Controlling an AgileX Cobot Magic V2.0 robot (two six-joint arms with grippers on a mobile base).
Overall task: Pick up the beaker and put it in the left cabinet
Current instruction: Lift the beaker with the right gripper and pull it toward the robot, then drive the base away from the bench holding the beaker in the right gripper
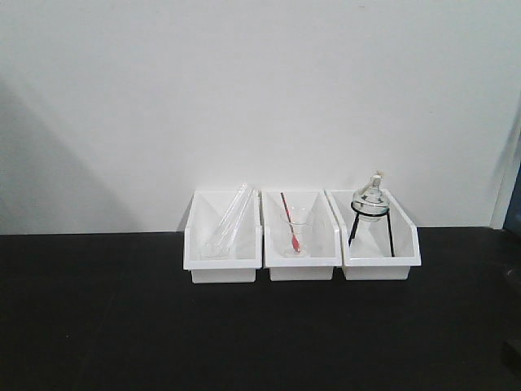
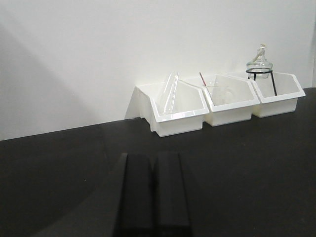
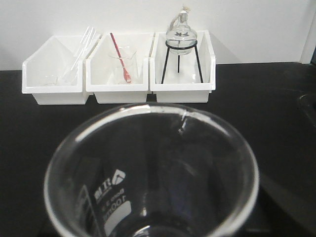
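The small clear glass beaker (image 3: 150, 168) with a flared rim and white printed graduation marks is filling the lower part of the right wrist view. Its open mouth is facing the camera, and it is held up in front of that wrist, over the black table (image 3: 276, 98). The right tool is lying behind the glass, and its fingers are clamping the beaker.

Well beyond the beaker, three white plastic bins are sitting side by side against the white wall (image 3: 247, 24). The left bin (image 3: 57, 94) is holding slanted clear glass tubes (image 3: 79, 49). The middle bin (image 3: 118, 94) is holding a conical glass (image 3: 131, 59) with a red stick (image 3: 120, 57). The right bin (image 3: 182, 94) is carrying a round glass flask (image 3: 181, 34) on a black wire stand (image 3: 166, 64).

In the left wrist view the left tool (image 2: 153, 192) is showing over the table, its two dark fingers pressing together, well apart from the bins.
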